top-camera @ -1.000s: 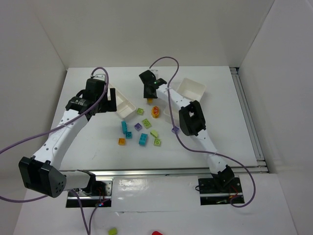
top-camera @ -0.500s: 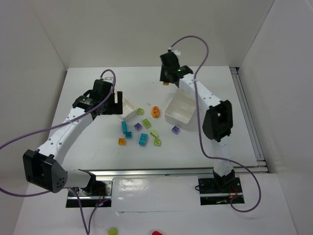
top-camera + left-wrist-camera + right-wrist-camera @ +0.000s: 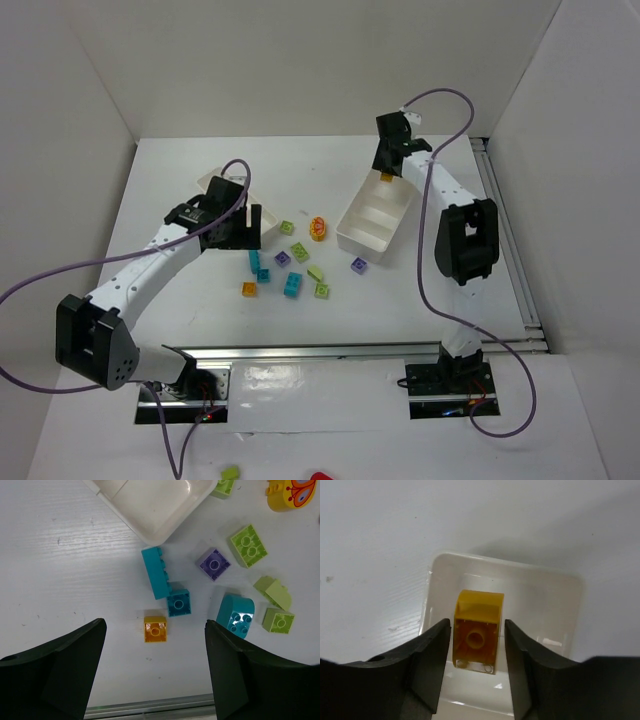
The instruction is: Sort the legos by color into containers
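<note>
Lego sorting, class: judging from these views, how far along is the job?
Done: nothing visible; the larger tray looks bare inside. In hand: the right tool is releasing a yellow brick over that tray's end section. To do: the open left tool hangs above an orange brick; other loose bricks in cyan, purple and lime lie on the table.

1. My pincer [image 3: 154,641] hangs above the tabletop [image 3: 60,570], its two dark fingers spread wide and gripping nothing.
2. An orange brick [image 3: 155,629] lies in the gap between them.
3. Just past it, a small cyan brick [image 3: 178,602] touches a long cyan brick [image 3: 154,572], whose far end lies just beside the white tray [image 3: 150,510].
4. Toward my view's right edge lie a purple brick [image 3: 214,564], a rounded cyan brick [image 3: 236,616] and several lime green bricks [image 3: 248,545].
</note>
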You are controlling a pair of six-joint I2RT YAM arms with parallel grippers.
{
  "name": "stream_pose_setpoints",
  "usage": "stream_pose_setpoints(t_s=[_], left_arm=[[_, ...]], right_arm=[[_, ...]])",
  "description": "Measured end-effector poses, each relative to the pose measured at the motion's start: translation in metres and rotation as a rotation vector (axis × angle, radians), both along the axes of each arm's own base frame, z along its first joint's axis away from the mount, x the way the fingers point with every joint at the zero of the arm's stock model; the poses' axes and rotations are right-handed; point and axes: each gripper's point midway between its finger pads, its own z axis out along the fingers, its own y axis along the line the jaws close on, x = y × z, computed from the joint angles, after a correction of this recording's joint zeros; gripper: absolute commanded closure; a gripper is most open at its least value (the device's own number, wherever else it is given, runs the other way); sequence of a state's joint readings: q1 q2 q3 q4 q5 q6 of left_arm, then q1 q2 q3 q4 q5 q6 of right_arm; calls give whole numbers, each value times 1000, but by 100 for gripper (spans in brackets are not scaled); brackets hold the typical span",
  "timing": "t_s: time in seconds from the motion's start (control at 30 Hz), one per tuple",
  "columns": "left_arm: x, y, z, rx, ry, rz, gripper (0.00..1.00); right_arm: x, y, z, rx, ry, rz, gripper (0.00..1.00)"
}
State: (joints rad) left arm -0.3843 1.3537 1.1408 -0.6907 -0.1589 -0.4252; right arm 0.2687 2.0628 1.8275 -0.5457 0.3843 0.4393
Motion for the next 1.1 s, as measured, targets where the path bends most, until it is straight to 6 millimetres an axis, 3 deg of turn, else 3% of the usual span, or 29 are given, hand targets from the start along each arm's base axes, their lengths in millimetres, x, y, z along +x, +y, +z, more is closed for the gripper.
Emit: stream_pose_setpoints(t_s=[0.1, 0.27, 0.37, 0.47, 0.6, 0.7, 0.8, 0.97, 1.1], left_arm=[[0, 0, -1, -1, 3, 1, 11], [0, -1, -2, 0, 7, 0, 11], [0, 0, -3, 2, 8, 2, 11], [1, 0, -4, 2, 8, 13, 11], [-1, 5, -9, 15, 13, 51, 11], [-2, 9, -12, 25, 17, 77, 11], [-2, 11, -9, 26, 6, 91, 9], [-1, 12, -6, 22, -6, 106, 9], [-1, 12, -6, 23, -5, 107, 9]], right_arm=[[3, 1, -10, -3, 18, -3, 23], [0, 3, -8, -31, 18, -5, 24], [-10, 22, 1, -46, 7, 53, 25], [-36, 64, 15, -49, -7, 179, 24], [-79, 158, 27, -5, -18, 426, 20], [-110, 212, 10, -4, 24, 562, 19], [-119, 233, -18, -14, 82, 615, 19], [-110, 221, -80, -52, 212, 585, 16], [-113, 204, -110, -72, 302, 561, 16]])
